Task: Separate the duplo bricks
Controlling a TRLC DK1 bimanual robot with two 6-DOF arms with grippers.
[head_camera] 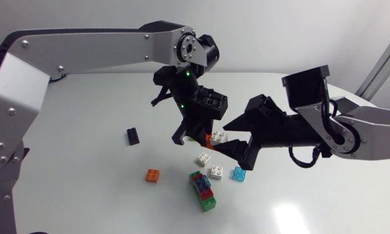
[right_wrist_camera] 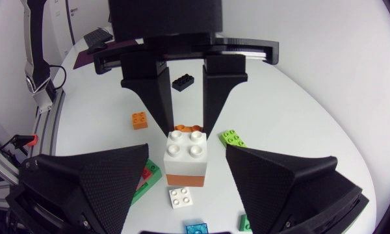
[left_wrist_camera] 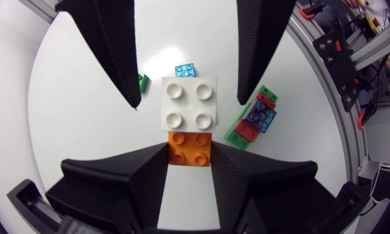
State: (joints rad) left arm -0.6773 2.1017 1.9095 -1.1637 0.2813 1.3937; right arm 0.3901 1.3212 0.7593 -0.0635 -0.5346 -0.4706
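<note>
Orange brick (left_wrist_camera: 190, 149) clenched in left gripper (right_wrist_camera: 188, 125), a finger on each side, held up off the table (head_camera: 84, 130). White brick (right_wrist_camera: 187, 148) stacked on its outer half, studs up. Right gripper (left_wrist_camera: 188, 101) released: fingers spread either side of the white brick, with a gap on both sides and no contact.

View differences:
- Head view only: full layout plus both arms. Held orange brick mostly masked by the left gripper there.
- Right wrist view only: orange layer running under the white brick, so a long orange base with a square white top.
- Left wrist view only: four bare orange studs between own fingers, right behind the white brick's four.
- Both wrist views: loose dark green brick (right_wrist_camera: 233, 138) just beside the held orange brick. Hidden under the grippers in the head view.

Look: all glossy and opaque except the translucent cyan and blue pieces.

Count, loose on the table, placed against the held orange brick:
- 2 small white bricks (head_camera: 203, 158) (head_camera: 216, 172), near
- 1 cyan brick (head_camera: 238, 173), near
- 1 small orange brick (head_camera: 153, 175), further off on the left arm's side
- 1 black brick (head_camera: 132, 136), well apart on the left arm's side
- 1 joined cluster (head_camera: 202, 190) of green, red and blue, near
- 2 green bricks, the dark one as above and a lime one
</note>
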